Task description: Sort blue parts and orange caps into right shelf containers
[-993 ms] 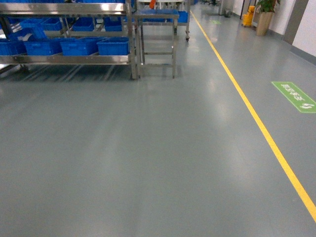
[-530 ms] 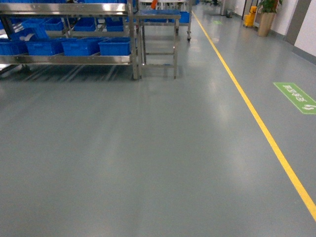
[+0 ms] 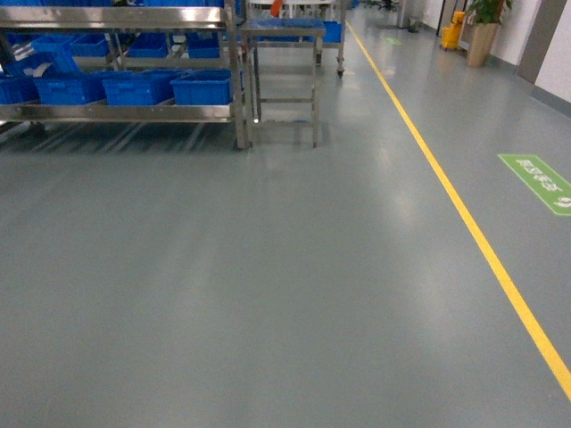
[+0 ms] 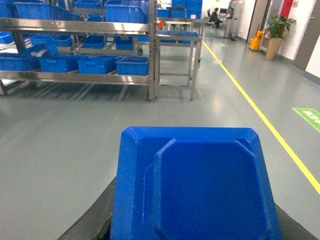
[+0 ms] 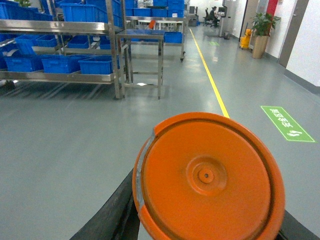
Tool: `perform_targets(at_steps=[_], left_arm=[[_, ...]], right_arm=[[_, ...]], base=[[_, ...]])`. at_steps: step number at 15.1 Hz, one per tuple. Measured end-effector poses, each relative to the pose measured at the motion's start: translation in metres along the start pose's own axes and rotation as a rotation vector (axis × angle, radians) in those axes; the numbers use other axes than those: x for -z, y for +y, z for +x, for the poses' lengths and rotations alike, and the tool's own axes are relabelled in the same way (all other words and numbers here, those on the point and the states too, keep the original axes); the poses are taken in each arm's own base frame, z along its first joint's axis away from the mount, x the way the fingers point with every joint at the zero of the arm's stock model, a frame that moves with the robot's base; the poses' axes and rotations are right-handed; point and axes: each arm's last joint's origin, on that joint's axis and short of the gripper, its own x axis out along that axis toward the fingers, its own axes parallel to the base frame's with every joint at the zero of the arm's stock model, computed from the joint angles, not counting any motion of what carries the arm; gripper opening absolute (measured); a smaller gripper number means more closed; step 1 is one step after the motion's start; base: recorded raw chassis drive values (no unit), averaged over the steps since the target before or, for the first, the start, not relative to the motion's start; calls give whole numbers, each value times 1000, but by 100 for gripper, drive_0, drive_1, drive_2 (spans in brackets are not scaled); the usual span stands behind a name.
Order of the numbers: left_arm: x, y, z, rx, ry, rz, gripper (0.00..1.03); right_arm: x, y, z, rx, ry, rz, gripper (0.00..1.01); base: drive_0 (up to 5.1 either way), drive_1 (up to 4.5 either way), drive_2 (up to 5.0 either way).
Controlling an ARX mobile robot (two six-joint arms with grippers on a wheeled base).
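Grey glossy floor (image 3: 268,267) ahead | steel shelf rack (image 3: 125,111) with bright-blue plastic crates (image 3: 203,86) upper left | left wrist: blue moulded plastic part (image 4: 197,187) fills bottom | right wrist: round orange plastic cap (image 5: 207,177) | each end effector is closed on its item.

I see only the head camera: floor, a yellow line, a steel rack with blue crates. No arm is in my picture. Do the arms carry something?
Observer: Yes. In the left wrist view a blue part, flat with cut corners, fills the lower frame just before the camera.
Operator: And the right side?
Observer: The right wrist view shows a round orange cap equally close. The gripper is closed on it.
Operator: My view cuts the rack at the top. Is there something higher?
Observer: In the left wrist view the steel rack has an upper level that also holds blue crates.
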Motion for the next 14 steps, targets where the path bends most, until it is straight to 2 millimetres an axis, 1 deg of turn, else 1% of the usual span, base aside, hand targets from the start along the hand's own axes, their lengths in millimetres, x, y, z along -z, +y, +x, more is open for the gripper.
perform_targets(at_steps=[7,14], left_arm=[[0,0,0,0,0,0,43],[0,0,0,0,-2,0,43]], right_arm=[[0,0,0,0,-1,0,44],[0,0,0,0,-2,0,44]], base=[[-149,-149,-149],[-2,431,-435]])
